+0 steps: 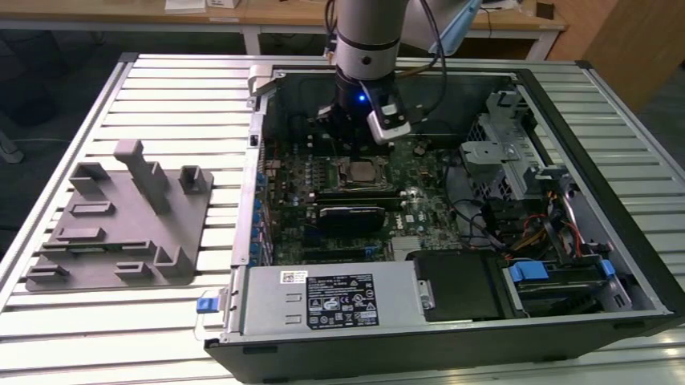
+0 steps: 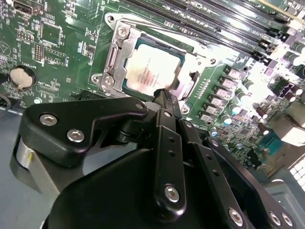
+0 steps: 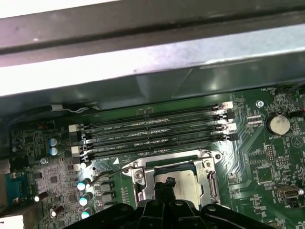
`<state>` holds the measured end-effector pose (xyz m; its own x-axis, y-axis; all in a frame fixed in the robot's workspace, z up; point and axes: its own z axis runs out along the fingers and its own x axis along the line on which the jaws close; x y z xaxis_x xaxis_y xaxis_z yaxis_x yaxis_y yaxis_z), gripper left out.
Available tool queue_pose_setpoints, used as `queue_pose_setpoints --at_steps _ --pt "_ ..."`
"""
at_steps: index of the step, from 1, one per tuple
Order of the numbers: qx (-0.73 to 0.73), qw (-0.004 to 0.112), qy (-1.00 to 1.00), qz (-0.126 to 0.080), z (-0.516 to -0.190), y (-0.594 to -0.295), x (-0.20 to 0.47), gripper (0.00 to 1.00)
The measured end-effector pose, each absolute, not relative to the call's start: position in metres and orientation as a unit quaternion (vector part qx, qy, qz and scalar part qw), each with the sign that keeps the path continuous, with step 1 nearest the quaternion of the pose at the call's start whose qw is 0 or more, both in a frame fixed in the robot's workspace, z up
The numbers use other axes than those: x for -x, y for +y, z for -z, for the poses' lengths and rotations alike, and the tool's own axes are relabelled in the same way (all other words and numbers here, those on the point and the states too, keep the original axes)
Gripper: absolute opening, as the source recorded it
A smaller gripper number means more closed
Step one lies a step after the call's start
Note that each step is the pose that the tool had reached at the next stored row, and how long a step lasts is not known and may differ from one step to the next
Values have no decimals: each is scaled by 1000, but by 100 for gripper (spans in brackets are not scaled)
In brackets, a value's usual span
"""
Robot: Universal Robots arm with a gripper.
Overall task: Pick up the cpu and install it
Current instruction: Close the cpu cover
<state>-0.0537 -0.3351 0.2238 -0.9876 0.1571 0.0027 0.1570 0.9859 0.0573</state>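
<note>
The cpu (image 1: 360, 170) (image 2: 148, 67) (image 3: 189, 180) lies flat in the metal-framed socket (image 2: 113, 56) on the green motherboard (image 1: 423, 188), its silver top facing up. My gripper (image 1: 348, 154) (image 2: 162, 93) (image 3: 166, 183) hangs just above the cpu's edge inside the open computer case (image 1: 599, 104). Its black fingers are shut together with nothing between them. I cannot tell whether the tips touch the chip.
A grey plastic fixture block (image 1: 118, 228) sits on the slatted table at the exterior view's left. Memory slots (image 3: 152, 133) run beside the socket. The power supply (image 1: 321, 297), a drive cage (image 1: 503, 152) and cables (image 1: 535, 233) crowd the case.
</note>
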Motion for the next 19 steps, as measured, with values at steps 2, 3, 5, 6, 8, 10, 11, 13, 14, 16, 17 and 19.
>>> queue_pose_setpoints --at_steps 2,3,5,6,8,10,11,13,14,16,17,19 --pt "-71 1 997 -29 -224 -335 54 11" --pt "-67 1 997 -29 -224 -335 54 11" --pt "-58 0 998 -29 -224 -335 54 11" --pt "-54 0 998 -29 -224 -335 54 11" --pt "-44 0 999 -29 -224 -335 54 11" --pt "-33 0 999 -29 -224 -335 54 11" --pt "-30 0 999 -29 -224 -335 54 11" --pt "-28 0 999 -29 -223 -335 54 11" --pt "-28 -1 999 -29 -223 -336 54 11" --pt "-28 -1 999 -29 -223 -338 54 11" --pt "-28 -1 999 -29 -222 -339 54 11" --pt "-30 0 999 -28 -221 -341 54 11"
